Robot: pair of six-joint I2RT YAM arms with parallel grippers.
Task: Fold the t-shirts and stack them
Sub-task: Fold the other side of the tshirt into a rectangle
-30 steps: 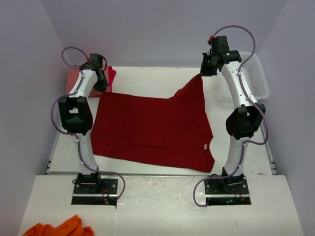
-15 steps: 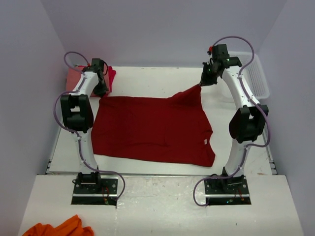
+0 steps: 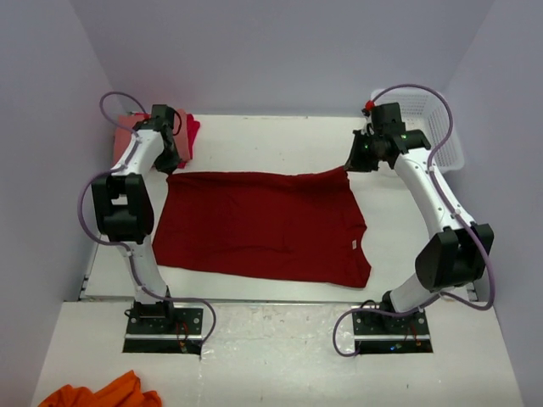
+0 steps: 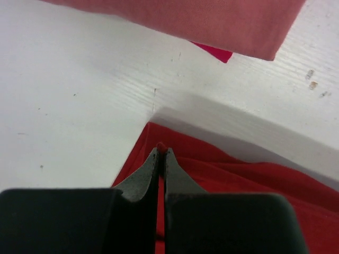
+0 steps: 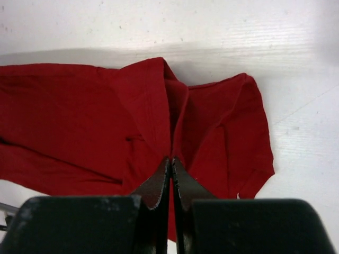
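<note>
Dark red t-shirt [image 3: 263, 225] lies spread on the counter [image 3: 271, 140] between the two arms. Its far edge runs nearly straight from claw to claw.

Left claw [image 3: 172, 165]: pinched shut on the far-left corner. Right claw [image 3: 349, 167]: pinched shut on the far-right corner.

Salmon-pink t-shirt [image 3: 127, 127] and brighter red t-shirt [image 3: 193, 131] sit together at the far-left corner of the counter, just beyond the left claw.

Handling, judged:
- The cloth is soft, light and limp, and not fragile.
- It has no stiffness, so any unsupported span will sag or bunch.
- The best hold is a pinch at hems or corners, two points at once, to keep an edge straight for folding.
- Thin fabric could slip out of such narrow tips under tension.

View comparison:
- **Top view:** gives the whole outline, the neck label [image 3: 353, 244] near the right side, a white basket [image 3: 437, 127] far right, and an orange cloth [image 3: 97, 394] on the near ledge.
- **Left wrist view:** shows what the top view cannot, a sliver of red caught between the tips and the brighter red shirt peeking from under the pink one.
- **Right wrist view:** shows the shirt gathered in deep folds around the pinch, not flat.
</note>
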